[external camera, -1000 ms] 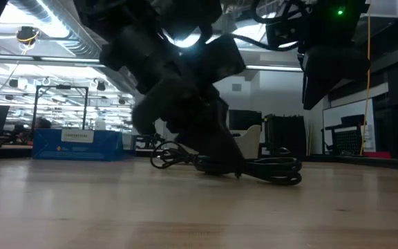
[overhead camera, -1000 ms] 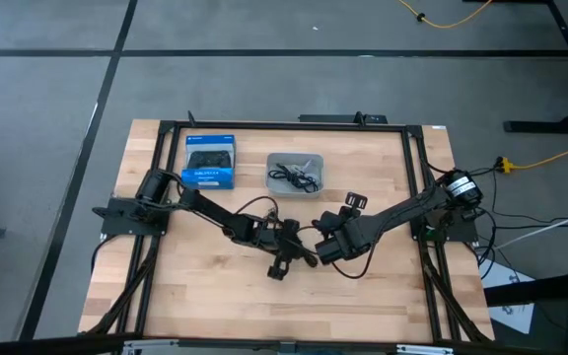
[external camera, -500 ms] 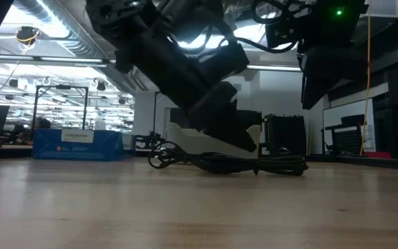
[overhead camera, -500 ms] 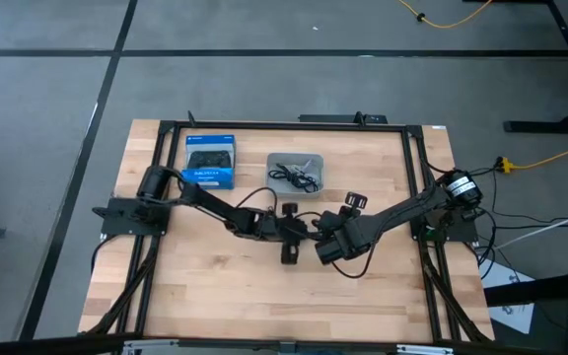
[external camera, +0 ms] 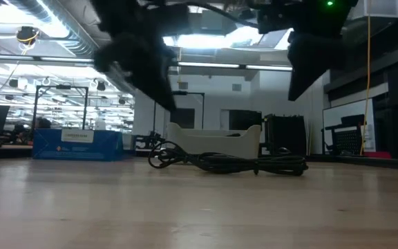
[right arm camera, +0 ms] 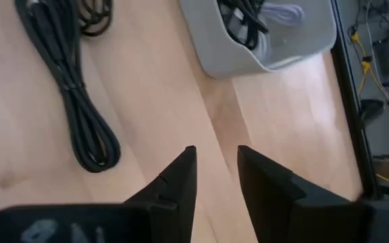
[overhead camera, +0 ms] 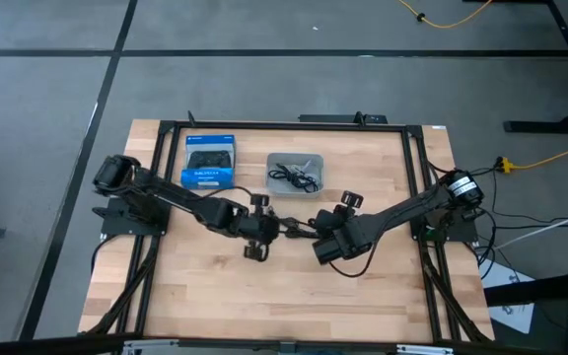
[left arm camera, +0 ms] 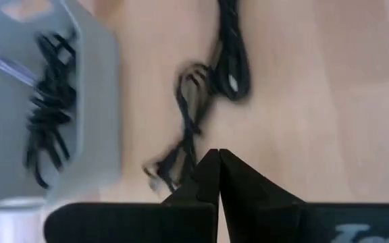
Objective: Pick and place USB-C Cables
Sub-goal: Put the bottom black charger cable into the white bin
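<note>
Two black USB-C cables lie end to end on the wood at mid-table, also seen in the low view (external camera: 230, 163) and both wrist views (left arm camera: 204, 101) (right arm camera: 69, 81). My left gripper (overhead camera: 270, 229) hovers above their left end, fingers shut (left arm camera: 218, 160) and holding nothing. My right gripper (overhead camera: 319, 231) hangs just to the right of the cables, open (right arm camera: 215, 154) and empty. A grey tray (overhead camera: 310, 160) behind the cables holds more black cables (right arm camera: 243, 23) and a white one (right arm camera: 282, 13).
A blue box (overhead camera: 210, 162) lies at the far left, beside the tray. Black frame rails (overhead camera: 417, 187) run along the table's edges. Bare wood spreads across the near half of the table (overhead camera: 284, 296).
My left gripper has risen from table level beside the cables and drawn back toward the table's left and far side. The cables stay flat on the wood, their right end lying slightly farther out than a second ago.
</note>
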